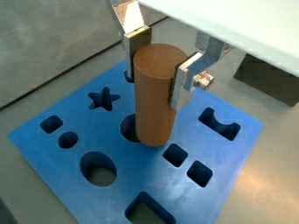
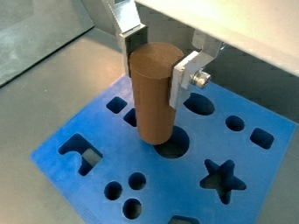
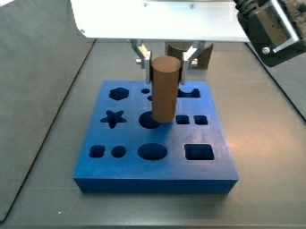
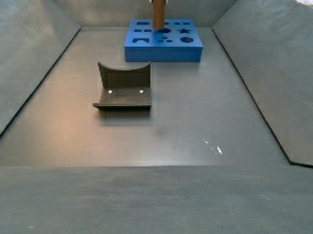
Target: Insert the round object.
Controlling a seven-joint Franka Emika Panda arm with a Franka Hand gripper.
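Observation:
The round object [image 1: 155, 92] is a brown wooden peg, standing upright between my gripper's fingers. My gripper [image 1: 156, 86] is shut on its upper part, one silver finger [image 1: 179, 83] flat against its side, the other behind it. The peg's lower end hangs only partly over the round hole [image 1: 131, 130] in the middle of the blue shape block [image 1: 70, 105]. Both wrist views show this; the peg [image 2: 155, 92], gripper [image 2: 158, 80] and hole [image 2: 177, 145] also show there. In a side view the peg [image 3: 164, 89] stands over the block [image 3: 156, 174] under the gripper [image 3: 164, 64].
The block has star [image 3: 114, 117], oval, square [image 3: 199, 153] and other cut-outs around the round hole. The dark fixture [image 4: 123, 87] stands on the grey floor nearer the camera than the block [image 4: 166, 46]. Sloping grey walls enclose the floor.

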